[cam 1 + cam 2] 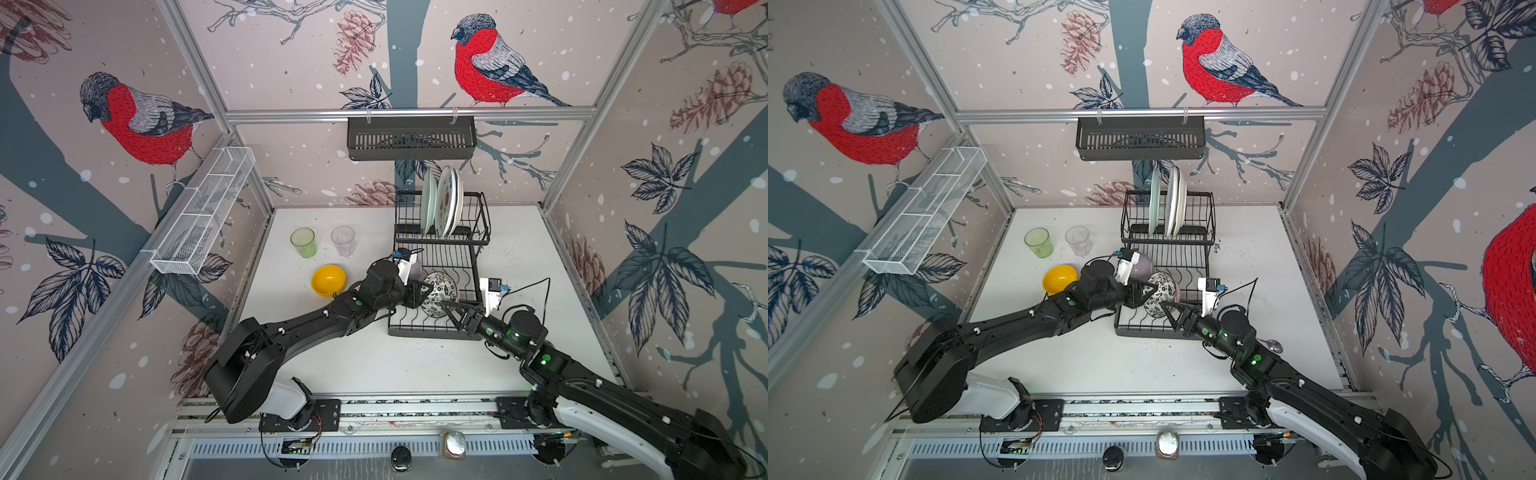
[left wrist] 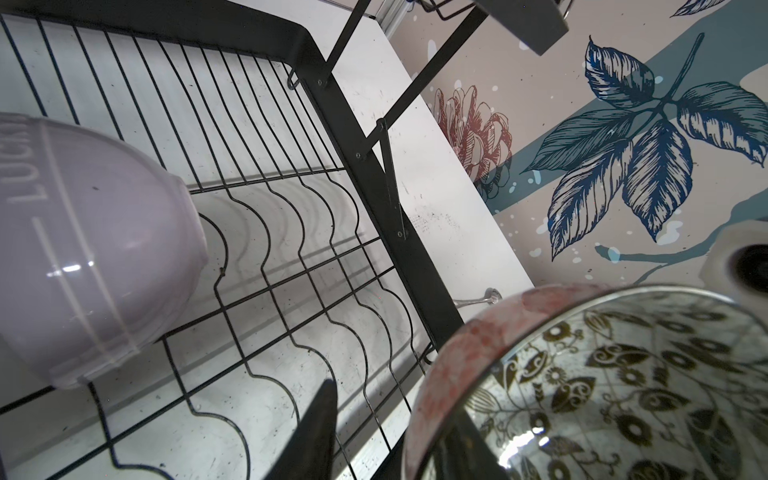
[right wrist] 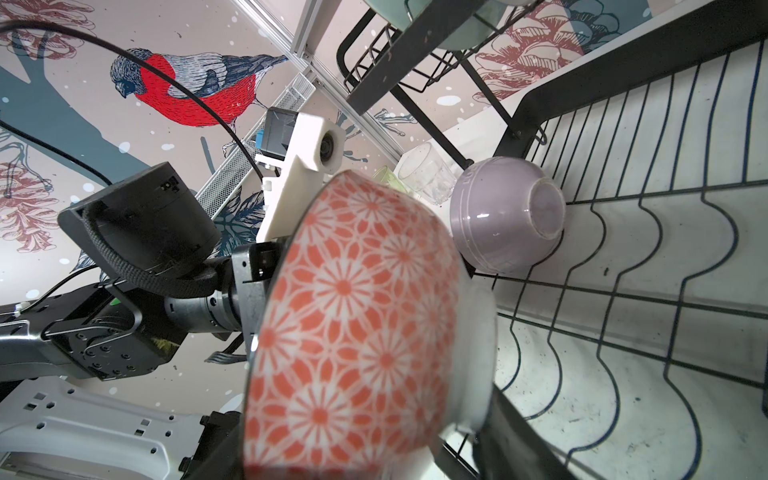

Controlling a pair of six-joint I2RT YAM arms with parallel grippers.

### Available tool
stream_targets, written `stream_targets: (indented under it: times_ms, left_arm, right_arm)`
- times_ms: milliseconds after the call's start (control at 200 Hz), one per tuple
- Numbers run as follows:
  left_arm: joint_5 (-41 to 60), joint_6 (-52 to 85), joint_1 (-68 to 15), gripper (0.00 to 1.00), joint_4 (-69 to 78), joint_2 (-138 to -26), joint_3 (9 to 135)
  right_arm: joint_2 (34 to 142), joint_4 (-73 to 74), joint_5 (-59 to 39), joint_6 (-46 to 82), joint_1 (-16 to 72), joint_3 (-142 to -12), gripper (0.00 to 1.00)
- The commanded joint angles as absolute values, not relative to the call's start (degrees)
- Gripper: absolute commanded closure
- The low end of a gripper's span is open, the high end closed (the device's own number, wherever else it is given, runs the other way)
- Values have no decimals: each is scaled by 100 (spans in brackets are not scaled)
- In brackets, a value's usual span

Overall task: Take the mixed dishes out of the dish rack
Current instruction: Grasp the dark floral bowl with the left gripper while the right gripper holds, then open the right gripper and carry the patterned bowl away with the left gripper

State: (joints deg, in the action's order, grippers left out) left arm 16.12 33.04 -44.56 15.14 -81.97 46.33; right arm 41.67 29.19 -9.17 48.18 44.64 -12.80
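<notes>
Pink-patterned ceramic bowl (image 1: 438, 293) stands on edge over the near end of the lower tier of the black wire dish rack (image 1: 432, 332), mouth toward the left arm. Can't tell if it touches the wires.

Right claw (image 1: 1177, 310) is clamped on it. One finger (image 3: 519, 436) sits against the white foot, and the bowl body fills the space between the jaws.

Left claw (image 1: 424, 291) sits astride the rim, jaws partly apart. The inner finger (image 2: 457, 449) is against the inside wall; the outer finger (image 2: 322, 424) is clear of the pink outer wall, so no grip on that side.

Lilac glossy bowl (image 1: 1142, 264) lies tipped mouth-down on the wavy wires just beyond.

Raised tier holds the pale green plate (image 1: 428, 203), patterned white plate (image 1: 445, 199) and plain white plate (image 1: 458, 199), all upright.

On the white bench (image 1: 374, 365) left of the rack: green glass (image 1: 304, 242) and clear glass (image 1: 343, 240) upright, yellow bowl (image 1: 328, 280) nearer the arms.

Metal spoon (image 1: 1271, 345) lies on the bench by the right arm.
</notes>
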Motion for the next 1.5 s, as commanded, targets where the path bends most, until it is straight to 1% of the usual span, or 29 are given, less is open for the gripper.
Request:
stream_targets:
  times_ms: [0,50,175,345,410,470,545,670,775,875,1036,1196,1356,1496]
  left_arm:
    - [1373,3306,-4465,74,1479,-8167,4646]
    - [1342,3312,-4473,75,1476,-8163,4640]
    - [1270,3306,-4491,85,1450,-8174,4625]
    - [1225,3313,-4531,90,1390,-8121,4599]
    - [1175,3306,-4535,93,1356,-8088,4574]
    - [1096,3303,-4535,97,1324,-8053,4554]
    - [1019,3285,-4535,100,1251,-8042,4557]
    - [828,3289,-4529,100,1038,-8107,4634]
    - [696,3318,-4535,100,891,-8172,4692]
    - [492,3388,-4535,100,697,-8118,4702]
    - [-107,3483,-4534,100,235,-7786,4641]
    - [-968,3475,-4454,100,-387,-7328,4528]
    - [-1309,3512,-3824,100,-1518,-6886,4727]
    - [-1858,3404,-2891,100,-2551,-6659,5128]
  right_arm:
    - [4175,3477,-1111,4895,4490,-1292,37]
    - [4193,3432,-1056,4908,4507,-1321,36]
    - [4266,3348,-1028,4878,4530,-1384,36]
    - [4334,3243,-948,4922,4574,-1479,36]
    - [4362,3157,-857,4891,4627,-1533,34]
    - [4380,3155,-807,4870,4670,-1538,30]
    - [4409,3159,-720,4869,4700,-1521,23]
    - [4469,3108,-638,4845,4711,-1529,9]
    - [4437,2973,-492,4767,4720,-1529,0]
    - [4321,2608,-137,4631,4720,-1563,0]
    - [4111,2035,435,4297,4698,-1611,0]
    - [3925,1890,483,3959,4610,-1587,1]
    - [3837,1902,508,3745,4366,-1457,0]
    - [3958,2051,-26,3700,3843,-1349,0]
